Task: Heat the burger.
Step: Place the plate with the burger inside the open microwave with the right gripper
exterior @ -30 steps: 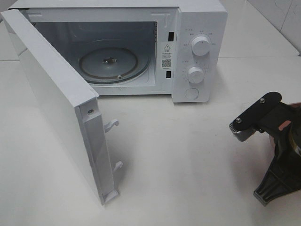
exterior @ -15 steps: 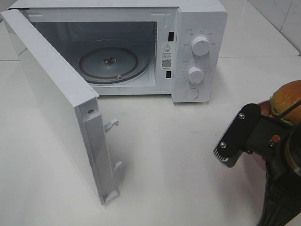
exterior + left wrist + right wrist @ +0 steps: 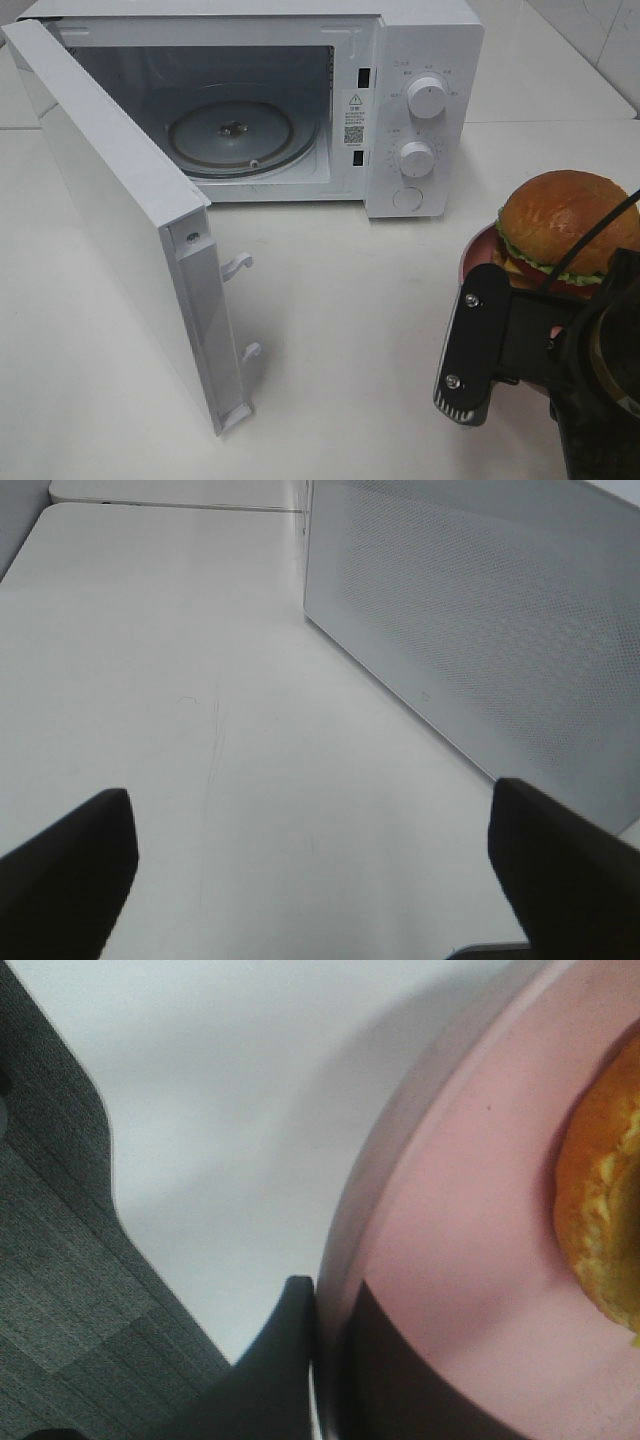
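Observation:
The burger [image 3: 565,225], with a glossy brown bun, lettuce and a dark patty, sits on a pink plate [image 3: 476,255] at the right of the exterior view, in front of the microwave's control panel. My right gripper [image 3: 325,1355] is shut on the plate's rim, one dark finger [image 3: 275,1360] under it and one over it. The bun's edge [image 3: 600,1220] shows on the plate [image 3: 460,1240]. The right arm's black wrist [image 3: 490,350] hides the grip from above. My left gripper [image 3: 310,870] stands open over bare table beside the microwave door [image 3: 480,630], holding nothing.
The white microwave [image 3: 425,60] stands at the back with its door [image 3: 120,220] swung wide open toward the front left. Its glass turntable [image 3: 235,135] holds nothing. Two knobs [image 3: 428,97] sit on its right panel. White table [image 3: 350,330] lies in front.
The right arm has swung and brought the plate with the burger in from the right edge toward the middle. The burger was hidden a second ago. The left gripper's pose is unchanged.

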### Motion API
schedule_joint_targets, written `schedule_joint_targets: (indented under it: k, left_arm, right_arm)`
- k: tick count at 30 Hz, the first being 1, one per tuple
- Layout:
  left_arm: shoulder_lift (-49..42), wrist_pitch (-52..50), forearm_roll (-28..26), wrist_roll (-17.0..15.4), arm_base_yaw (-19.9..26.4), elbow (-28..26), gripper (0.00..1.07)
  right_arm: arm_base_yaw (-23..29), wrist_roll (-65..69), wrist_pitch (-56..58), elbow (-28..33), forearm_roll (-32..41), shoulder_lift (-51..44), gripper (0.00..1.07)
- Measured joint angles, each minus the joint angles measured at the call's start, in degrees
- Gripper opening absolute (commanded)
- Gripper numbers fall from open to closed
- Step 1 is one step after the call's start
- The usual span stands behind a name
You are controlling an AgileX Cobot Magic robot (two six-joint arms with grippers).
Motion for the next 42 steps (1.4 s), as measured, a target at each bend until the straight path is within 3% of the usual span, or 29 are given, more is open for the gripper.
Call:
schedule_joint_targets:
  k: [13, 30, 40, 42]
  left_arm:
    - [0.0, 0.0, 0.0, 0.0, 0.0, 0.0, 0.87]
    - [0.0, 0.0, 0.0, 0.0, 0.0, 0.0, 0.87]
    - [0.0, 0.0, 0.0, 0.0, 0.0, 0.0, 0.87]
    - [0.0, 0.0, 0.0, 0.0, 0.0, 0.0, 0.87]
  right_arm:
    - [0.1, -16.4, -5.0, 0.2, -0.4, 0.0, 0.0]
    - [-0.4, -28.1, -14.7, 0.3, -0.5, 0.0, 0.0]
    - [-8.7, -41.6, -21.1, 0.5, 0.3, 0.0, 0.0]
    - [-12.4, -51.2, -24.6, 0.6, 3.1, 0.0, 0.0]
